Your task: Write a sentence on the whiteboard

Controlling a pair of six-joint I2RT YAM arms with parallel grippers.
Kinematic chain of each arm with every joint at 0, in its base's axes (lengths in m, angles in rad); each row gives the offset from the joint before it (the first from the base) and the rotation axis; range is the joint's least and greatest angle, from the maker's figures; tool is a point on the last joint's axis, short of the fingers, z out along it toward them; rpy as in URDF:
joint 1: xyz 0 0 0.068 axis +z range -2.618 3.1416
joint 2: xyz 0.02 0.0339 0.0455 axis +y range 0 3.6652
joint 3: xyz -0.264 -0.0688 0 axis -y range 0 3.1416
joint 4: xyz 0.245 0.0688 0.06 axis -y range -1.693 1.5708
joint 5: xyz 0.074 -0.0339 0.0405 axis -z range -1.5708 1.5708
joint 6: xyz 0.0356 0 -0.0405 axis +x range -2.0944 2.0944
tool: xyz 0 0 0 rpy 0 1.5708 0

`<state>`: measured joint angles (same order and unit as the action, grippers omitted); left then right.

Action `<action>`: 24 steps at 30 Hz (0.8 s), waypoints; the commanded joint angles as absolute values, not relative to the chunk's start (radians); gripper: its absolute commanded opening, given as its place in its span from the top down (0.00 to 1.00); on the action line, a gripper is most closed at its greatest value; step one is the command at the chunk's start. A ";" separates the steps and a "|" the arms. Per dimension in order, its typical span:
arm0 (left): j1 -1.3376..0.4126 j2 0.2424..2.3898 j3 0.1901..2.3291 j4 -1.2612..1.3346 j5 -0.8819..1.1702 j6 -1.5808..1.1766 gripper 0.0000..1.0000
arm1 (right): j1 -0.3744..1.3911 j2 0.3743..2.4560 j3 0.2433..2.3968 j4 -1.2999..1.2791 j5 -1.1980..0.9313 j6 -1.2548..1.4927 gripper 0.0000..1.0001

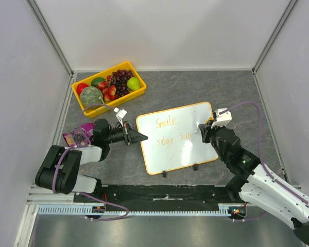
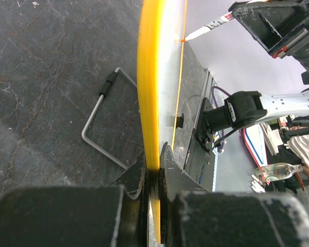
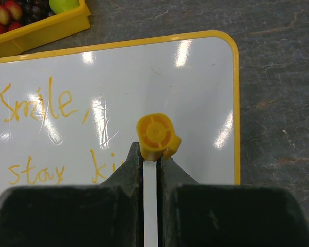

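Whiteboard (image 1: 177,139) with a thin orange-yellow rim, set on the dark grey table (image 1: 232,92) between the two arms, its two black feet at the near edge. The left gripper (image 1: 141,137) meets the board's left edge; in the left wrist view its fingers (image 2: 139,180) are pressed onto the yellow rim (image 2: 149,77), pinching it, and a bent wire bracket (image 2: 100,123) shows on the table beside the board. The right gripper (image 1: 202,128) hangs over the board's right part; in the right wrist view its fingers (image 3: 129,170) are closed on the white barrel of a marker (image 3: 155,136) with a yellow end. The sentence (image 1: 170,131) stands in thin orange handwriting in two lines: "Smile," above and "stay ki" below, where the black fingers cover the end of the second line. A yellow fruit crate (image 1: 116,104) holding grapes, strawberries and other fruit sits at the far left, apart from the board. A purple packet (image 1: 77,136) lies by the left arm.
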<state>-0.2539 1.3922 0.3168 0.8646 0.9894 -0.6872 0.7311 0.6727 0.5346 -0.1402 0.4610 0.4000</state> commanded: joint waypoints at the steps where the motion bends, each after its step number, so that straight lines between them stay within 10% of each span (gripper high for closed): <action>1: -0.275 1.411 0.304 0.799 0.973 -0.512 0.98 | 0.730 0.675 0.528 -0.087 0.462 0.396 1.00; 24: -0.275 1.413 0.304 0.801 0.974 -0.514 0.98 | 0.730 0.621 0.462 -0.187 0.403 0.431 1.00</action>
<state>-0.2539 1.3926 0.3168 0.8627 0.9890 -0.6872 0.7311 0.6205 0.4789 -0.1402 0.3889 0.4271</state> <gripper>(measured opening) 0.077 0.078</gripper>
